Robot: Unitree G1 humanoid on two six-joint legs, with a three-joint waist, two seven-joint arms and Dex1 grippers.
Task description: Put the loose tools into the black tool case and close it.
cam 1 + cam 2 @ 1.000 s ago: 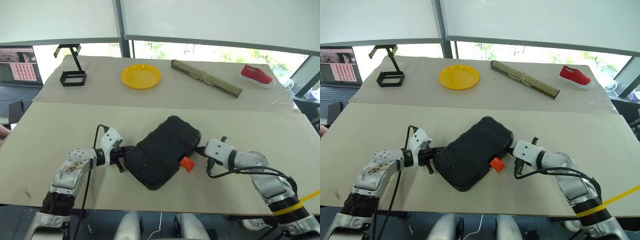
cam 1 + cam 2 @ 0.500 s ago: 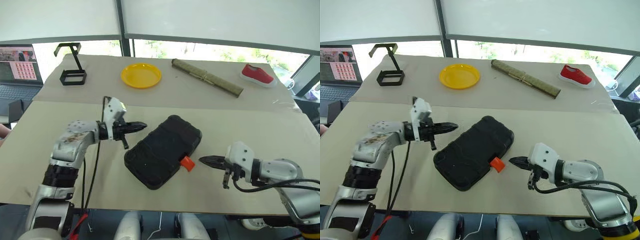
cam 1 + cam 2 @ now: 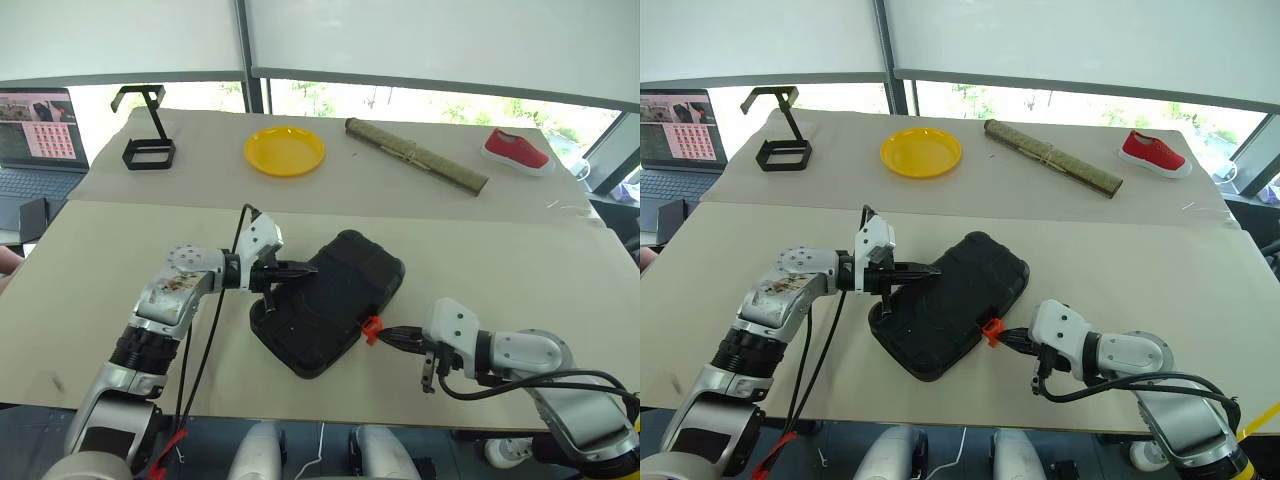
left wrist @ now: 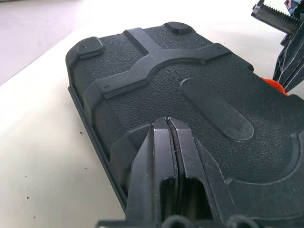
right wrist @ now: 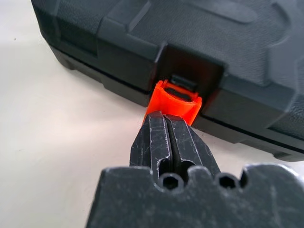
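Fingertips of the right gripper (image 5: 165, 124) were pressed together, holding nothing, and their point touched the small orange latch (image 5: 174, 100) of the black plastic tool case with rounded corners (image 3: 330, 302). In the head view this gripper lay in the lower right of the frame, pointing toward the left at the latch on the case's lower right edge. The latch was sticking out from its recess in the case's side and was not folded flat.

The left gripper (image 3: 304, 270) also had its two black fingers (image 4: 166, 156) together with nothing between them. It reached in from the left of the frame, and its tip was over the textured lid of the case, near the case's upper left edge; the wrist view showed the fingers low above the lid, but I could not tell if they touched it.

The case itself lay shut, diagonally, in the centre of the frame on the beige table (image 3: 120, 260), with its lid on top and its raised ribs visible.

Further from the arms, along the upper part of the frame, stood a black wire-frame stand (image 3: 146, 140) at upper left, then a round yellow plate (image 3: 285, 152), a long rolled greenish mat (image 3: 415, 156) lying at an angle, and a red shoe with white sole (image 3: 516, 151) at upper right. An open laptop (image 3: 30, 140) was at the far left edge.
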